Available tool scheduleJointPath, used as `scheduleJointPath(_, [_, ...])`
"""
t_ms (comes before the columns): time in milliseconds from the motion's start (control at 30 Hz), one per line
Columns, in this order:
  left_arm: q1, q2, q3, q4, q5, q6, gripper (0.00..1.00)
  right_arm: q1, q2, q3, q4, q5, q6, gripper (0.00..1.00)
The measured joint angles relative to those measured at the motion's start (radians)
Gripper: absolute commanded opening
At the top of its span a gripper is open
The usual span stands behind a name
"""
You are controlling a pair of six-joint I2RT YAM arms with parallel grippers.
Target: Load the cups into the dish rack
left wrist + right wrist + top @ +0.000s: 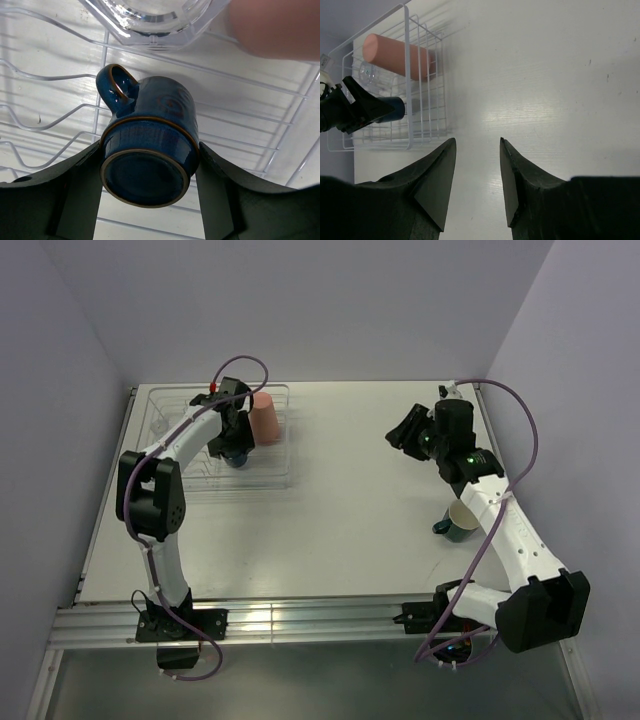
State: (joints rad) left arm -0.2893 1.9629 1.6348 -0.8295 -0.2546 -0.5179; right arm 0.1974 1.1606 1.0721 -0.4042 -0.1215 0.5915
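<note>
Left gripper [149, 152] clamps the mug [165, 107] at the rack [50, 107]. If it is released tilted, it may roll into the glass [150, 20] at the top. Right gripper [477, 172] is open and empty.

The left arm [185, 437] rises from its base at the near edge, bends at a black elbow joint and reaches toward the far side and to the right. Its wrist is tipped downward, and the left jaws are closed on the sides of a dark navy mug [147, 150], one on each flank. The right arm [505, 525] folds at its elbow by the near right corner and stretches toward the far side with the wrist turned left, where the right jaws stand parted, tips well apart.
</note>
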Motion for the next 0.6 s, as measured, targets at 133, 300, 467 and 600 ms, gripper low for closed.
scheduleJointPath(133, [0.006, 0.006, 0.000, -0.010, -0.006, 0.003, 0.18, 0.000, 0.008, 0.000, 0.000, -0.006, -0.002, 0.48])
scheduleJointPath(300, [0.013, 0.018, 0.000, -0.011, -0.007, 0.006, 0.34, 0.000, 0.009, -0.002, 0.003, -0.019, -0.002, 0.48])
scheduleJointPath(467, [0.018, 0.018, 0.000, -0.011, -0.007, 0.006, 0.38, -0.002, 0.019, -0.002, 0.013, -0.026, -0.002, 0.48])
scheduleJointPath(600, [0.021, 0.018, 0.000, -0.010, -0.007, 0.006, 0.41, -0.002, 0.023, -0.008, 0.022, -0.029, -0.002, 0.48])
